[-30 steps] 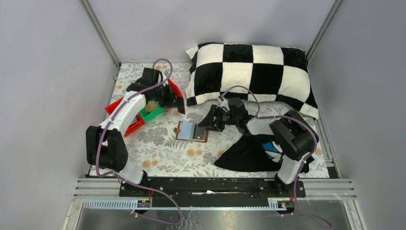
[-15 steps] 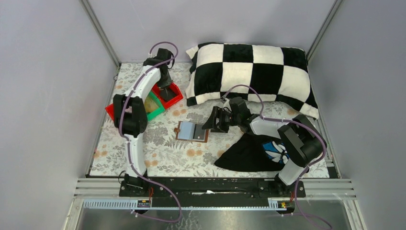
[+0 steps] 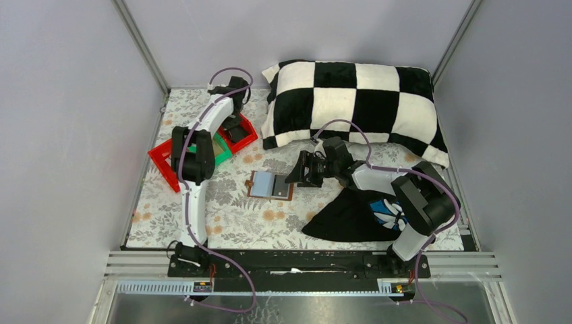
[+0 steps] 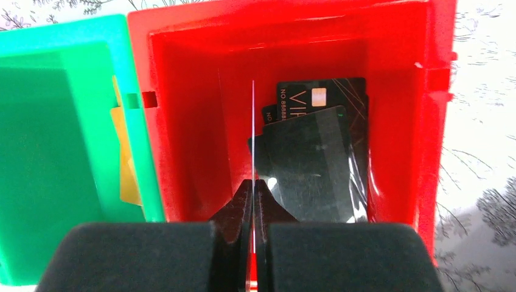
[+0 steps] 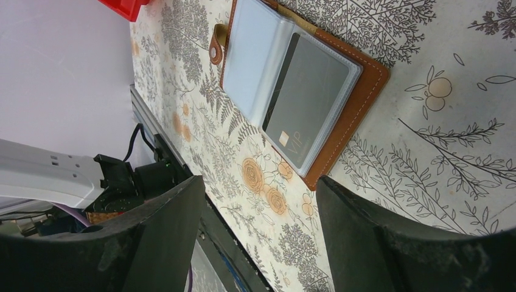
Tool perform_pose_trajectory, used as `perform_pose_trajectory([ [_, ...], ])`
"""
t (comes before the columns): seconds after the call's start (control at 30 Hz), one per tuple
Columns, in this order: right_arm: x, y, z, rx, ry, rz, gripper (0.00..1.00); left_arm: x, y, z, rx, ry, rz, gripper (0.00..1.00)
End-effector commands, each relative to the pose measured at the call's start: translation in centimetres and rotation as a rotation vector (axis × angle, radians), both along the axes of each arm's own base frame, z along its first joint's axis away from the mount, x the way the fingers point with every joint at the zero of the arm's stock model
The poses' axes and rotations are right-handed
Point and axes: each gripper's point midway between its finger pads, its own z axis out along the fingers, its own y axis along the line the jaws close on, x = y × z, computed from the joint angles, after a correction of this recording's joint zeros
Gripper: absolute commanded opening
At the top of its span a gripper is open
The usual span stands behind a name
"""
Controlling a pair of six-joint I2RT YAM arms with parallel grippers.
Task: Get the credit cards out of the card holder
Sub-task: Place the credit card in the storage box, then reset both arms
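The brown card holder (image 3: 271,184) lies open on the floral mat. In the right wrist view its brown rim (image 5: 359,91) frames clear sleeves, and a grey "VIP" card (image 5: 307,103) sits in the right sleeve. My right gripper (image 3: 298,172) is open and empty just right of the holder, also in its wrist view (image 5: 258,201). My left gripper (image 4: 253,182) is shut on a thin card seen edge-on (image 4: 252,121), held over the red tray (image 4: 182,121). Dark cards (image 4: 316,152) lie in that tray. An orange card (image 4: 128,170) lies in the green tray (image 4: 61,152).
The red tray (image 3: 165,158) and green tray (image 3: 219,150) stand at the back left under my left gripper (image 3: 233,125). A black-and-white checked pillow (image 3: 351,101) fills the back right. A black cloth (image 3: 351,216) lies by the right arm's base.
My left arm has swung back and left, and now holds the card over the rear red tray. My right gripper has barely moved.
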Motion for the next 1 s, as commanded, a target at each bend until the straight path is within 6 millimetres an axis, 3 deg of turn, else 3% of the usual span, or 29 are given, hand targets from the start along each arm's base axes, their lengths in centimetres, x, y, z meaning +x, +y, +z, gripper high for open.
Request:
perform_pose_trajectory([
  [0.0, 0.6, 0.2, 0.2, -0.001, -0.02, 0.008, 0.75, 0.8, 0.1, 0.2, 0.043, -0.028, 0.075, 0.0],
  [0.1, 0.5, 0.2, 0.0, -0.002, -0.014, 0.011, 0.75, 0.9, -0.1, -0.2, 0.031, -0.021, 0.093, 0.0],
  [0.2, 0.4, 0.2, -0.1, 0.003, -0.011, 0.014, 0.75, 1.0, -0.4, 0.0, 0.009, -0.027, 0.093, 0.12],
  [0.4, 0.4, 0.2, 0.0, 0.0, -0.013, 0.015, 0.75, 1.5, -1.1, 2.2, -0.029, -0.077, 0.06, 0.4],
  [0.53, 0.4, 0.1, 0.1, 0.004, -0.015, 0.011, 0.75, 1.9, -1.6, 4.7, -0.057, -0.128, 0.025, 0.42],
  [0.63, 0.4, 0.1, 0.2, 0.007, -0.016, 0.009, 0.75, 2.0, -2.1, 7.8, -0.077, -0.193, -0.008, 0.42],
  [0.77, 0.4, 0.0, 0.4, 0.004, -0.021, 0.001, 0.75, 1.9, -3.9, 13.6, -0.134, -0.32, -0.106, 0.42],
  [0.87, 0.5, -0.2, 0.6, -0.003, -0.027, -0.005, 0.76, 0.7, -5.6, 18.7, -0.206, -0.44, -0.231, 0.43],
  [0.97, 0.8, -0.5, 0.9, -0.028, -0.052, -0.014, 0.78, -1.3, -7.4, 22.2, -0.294, -0.548, -0.371, 0.43],
])
